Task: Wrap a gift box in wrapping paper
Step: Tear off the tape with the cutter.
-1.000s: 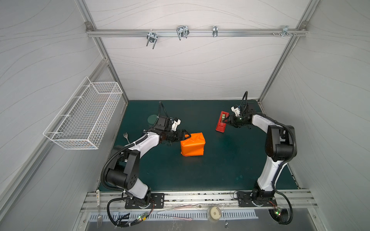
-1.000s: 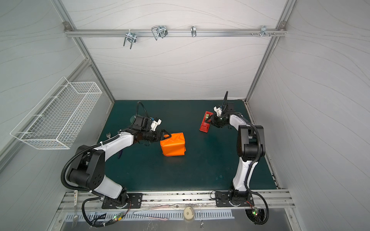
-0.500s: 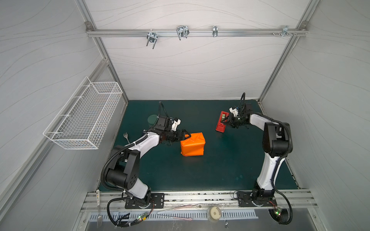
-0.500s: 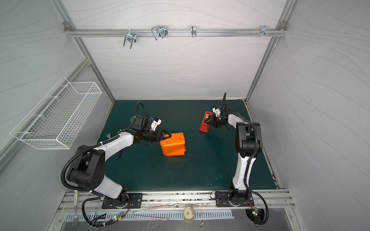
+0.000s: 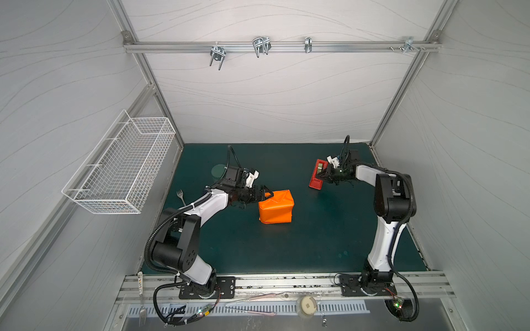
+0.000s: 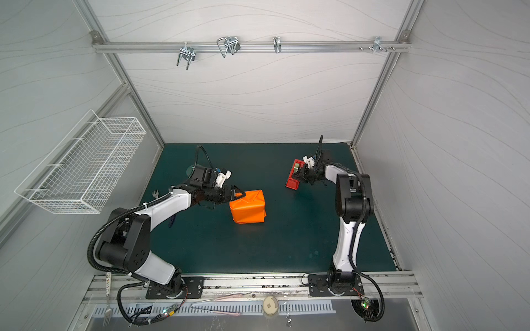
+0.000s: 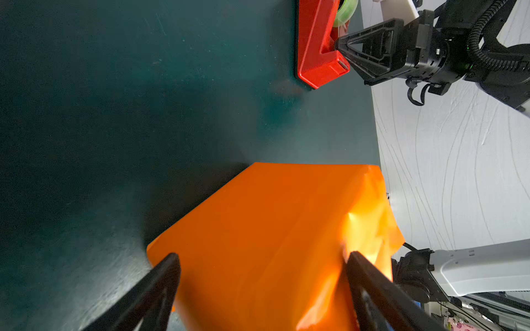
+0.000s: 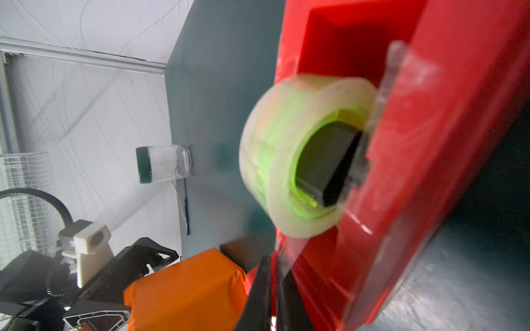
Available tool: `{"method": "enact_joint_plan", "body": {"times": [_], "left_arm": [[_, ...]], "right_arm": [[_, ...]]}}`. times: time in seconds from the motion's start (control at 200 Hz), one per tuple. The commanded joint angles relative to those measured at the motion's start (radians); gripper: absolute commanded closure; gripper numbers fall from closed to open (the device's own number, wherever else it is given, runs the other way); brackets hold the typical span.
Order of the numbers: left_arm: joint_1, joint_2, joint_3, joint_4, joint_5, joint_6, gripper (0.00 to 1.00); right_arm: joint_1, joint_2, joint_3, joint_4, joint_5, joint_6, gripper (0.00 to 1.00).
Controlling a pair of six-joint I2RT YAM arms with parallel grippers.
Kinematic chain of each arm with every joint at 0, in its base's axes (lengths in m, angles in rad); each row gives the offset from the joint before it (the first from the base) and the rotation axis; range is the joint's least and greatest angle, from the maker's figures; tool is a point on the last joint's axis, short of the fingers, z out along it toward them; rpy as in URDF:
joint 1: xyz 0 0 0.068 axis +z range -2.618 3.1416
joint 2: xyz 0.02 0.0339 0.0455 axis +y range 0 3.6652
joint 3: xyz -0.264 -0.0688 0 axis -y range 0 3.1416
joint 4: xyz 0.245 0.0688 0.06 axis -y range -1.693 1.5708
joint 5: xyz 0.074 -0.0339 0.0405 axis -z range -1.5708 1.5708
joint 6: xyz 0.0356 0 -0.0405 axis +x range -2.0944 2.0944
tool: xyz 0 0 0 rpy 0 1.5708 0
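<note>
The gift box is hidden inside the wrapping paper (image 5: 276,206), a creased orange parcel lying mid-mat in both top views (image 6: 249,206). My left gripper (image 5: 268,192) is open at the parcel's left end. In the left wrist view its fingers (image 7: 169,266) stand to either side of the orange paper (image 7: 258,229). My right gripper (image 5: 319,178) is at the front end of the red tape dispenser (image 5: 317,172). In the right wrist view it (image 8: 275,269) is shut on a clear tape strip running down from the roll (image 8: 286,160).
A glass jar with a green lid (image 8: 163,163) stands at the back left of the mat (image 5: 315,243). A fork (image 5: 180,195) lies by the left arm. A wire basket (image 5: 120,169) hangs on the left wall.
My right gripper has closed at the dispenser's front end, and that arm's elbow has swung slightly inward. The left arm and the orange parcel have not moved.
</note>
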Motion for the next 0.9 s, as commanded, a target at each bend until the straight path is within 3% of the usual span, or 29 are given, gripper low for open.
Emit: {"method": "enact_joint_plan", "body": {"times": [0.0,0.49,0.895], "left_arm": [[-0.003,0.023,-0.032,-0.086,-0.06,0.025,0.08],[-0.003,0.025,-0.032,-0.087,-0.082,0.04,0.08],[-0.003,0.031,-0.03,-0.089,-0.093,0.046,0.08]], "right_arm": [[-0.003,0.007,-0.022,0.06,-0.053,0.061,1.0],[-0.001,-0.096,-0.154,0.382,-0.216,0.327,1.0],[0.01,-0.174,-0.243,0.369,-0.223,0.288,1.0]]}}
